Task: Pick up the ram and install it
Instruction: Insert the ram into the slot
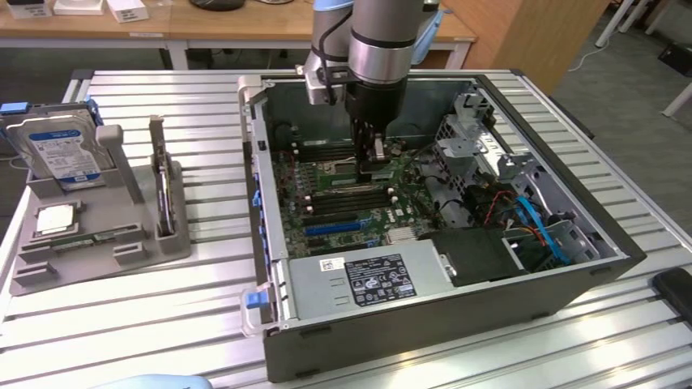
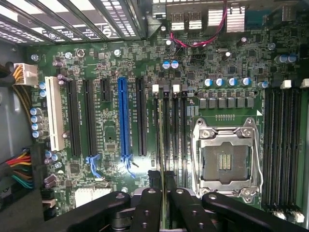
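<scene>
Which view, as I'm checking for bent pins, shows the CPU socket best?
The wrist view: the CPU socket faces the camera whole, its metal frame and centre contacts plain. In the exterior view it is seen at a slant and mostly hidden behind the arm.

An open computer case [image 1: 433, 336] is laid on its side on a slatted metal table [image 1: 162, 316]. Inside it a green motherboard [image 1: 324, 207] is seen, with a silver power supply [image 1: 368, 284] set beside it and blue cables [image 1: 537, 223] towards the exterior view's right. A blue slot [image 2: 122, 118], a white slot [image 2: 54, 113] and a processor socket [image 2: 224, 159] are carried on the board. At the exterior view's left, a blue-labelled hard drive [image 1: 63, 150] and a dark card [image 1: 162, 194] with a metal bracket are held upright in a grey holder [image 1: 97, 251]
</scene>
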`<act>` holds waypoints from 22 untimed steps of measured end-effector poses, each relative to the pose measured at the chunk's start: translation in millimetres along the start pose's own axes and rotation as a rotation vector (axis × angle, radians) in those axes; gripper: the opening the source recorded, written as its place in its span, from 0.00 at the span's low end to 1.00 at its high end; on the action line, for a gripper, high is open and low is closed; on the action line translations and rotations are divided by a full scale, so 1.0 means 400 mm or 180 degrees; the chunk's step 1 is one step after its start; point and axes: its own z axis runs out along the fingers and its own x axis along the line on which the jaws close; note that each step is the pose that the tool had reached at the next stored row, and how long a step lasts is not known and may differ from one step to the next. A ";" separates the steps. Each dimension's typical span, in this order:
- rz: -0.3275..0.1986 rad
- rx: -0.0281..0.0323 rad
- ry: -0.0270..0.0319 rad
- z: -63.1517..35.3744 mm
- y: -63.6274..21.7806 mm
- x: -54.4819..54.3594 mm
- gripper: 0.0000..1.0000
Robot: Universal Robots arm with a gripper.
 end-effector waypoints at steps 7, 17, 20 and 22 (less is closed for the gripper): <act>0.0000 0.0000 -0.0001 0.000 0.000 0.000 0.14; 0.0000 0.0000 0.0003 0.013 0.003 -0.001 0.14; 0.0000 0.0000 0.0004 0.021 0.005 -0.002 0.14; 0.0000 0.0000 0.0004 0.026 0.007 -0.002 0.14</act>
